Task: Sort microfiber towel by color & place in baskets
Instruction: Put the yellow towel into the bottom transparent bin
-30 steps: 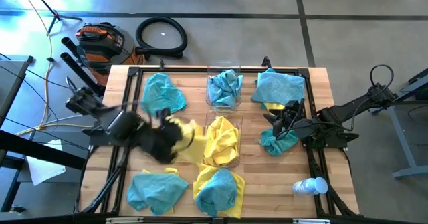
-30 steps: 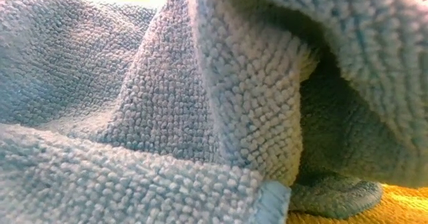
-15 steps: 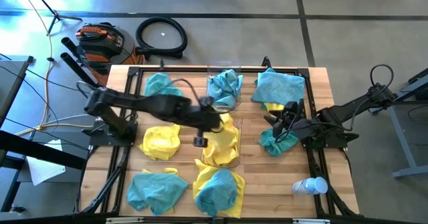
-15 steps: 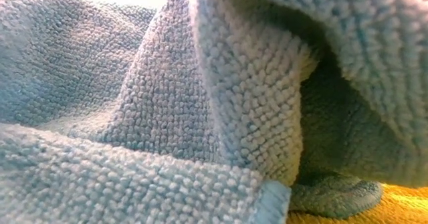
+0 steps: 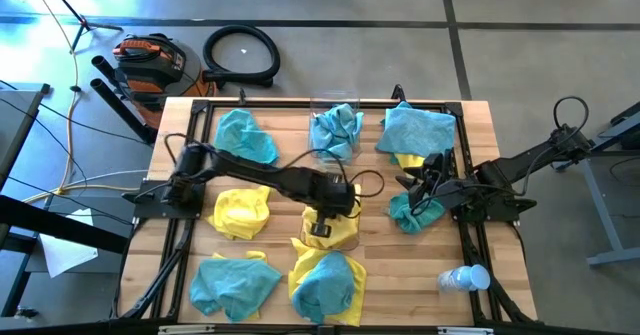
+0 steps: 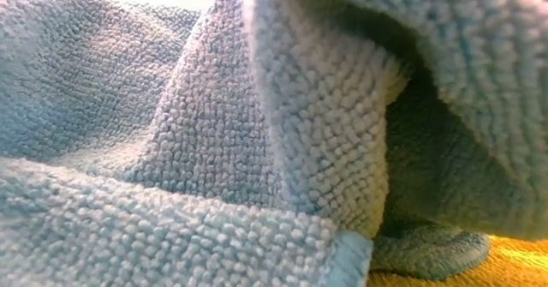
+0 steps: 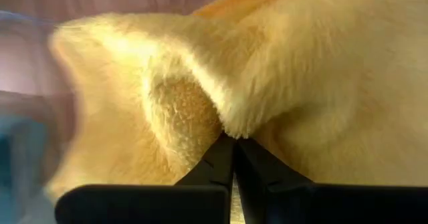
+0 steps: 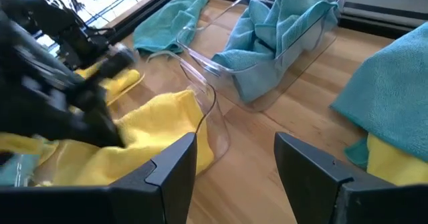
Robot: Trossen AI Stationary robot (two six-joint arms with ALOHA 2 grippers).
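Two clear baskets stand mid-table. The far basket [image 5: 335, 103] holds teal towels [image 5: 335, 133]. The near basket [image 5: 357, 237] holds yellow towels [image 5: 338, 203]. My left gripper [image 5: 320, 225] is shut and reaches down into the near basket, onto the yellow towel [image 7: 200, 77]. My right gripper [image 5: 420, 187] waits open at the right, above a crumpled teal towel [image 5: 412, 213], touching nothing; its wrist view shows its gap [image 8: 235, 164] bare. A loose yellow towel [image 5: 240, 210] lies crumpled left of the near basket. My left gripper comes from above, slanting down from the table's left. The shut fingertips [image 7: 227, 154] meet a fold of the yellow towel [image 7: 231, 120] lying in the near basket. Whether any cloth is caught between them, I cannot tell.
Loose teal towels lie at far left [image 5: 245, 135], far right [image 5: 415, 130] and near left [image 5: 235, 280]. Another teal towel [image 5: 322, 287] lies on a yellow one at the near middle, filling the low view [image 6: 257, 150]. A white bottle [image 5: 462, 277] lies near right. Black frame rails edge the table.
My left gripper has swept from the table's left side toward the middle and sunk down onto the near basket, rolling at the wrist and staying shut. The loose yellow towel on the left, earlier under the arm, now shows whole and lies still.
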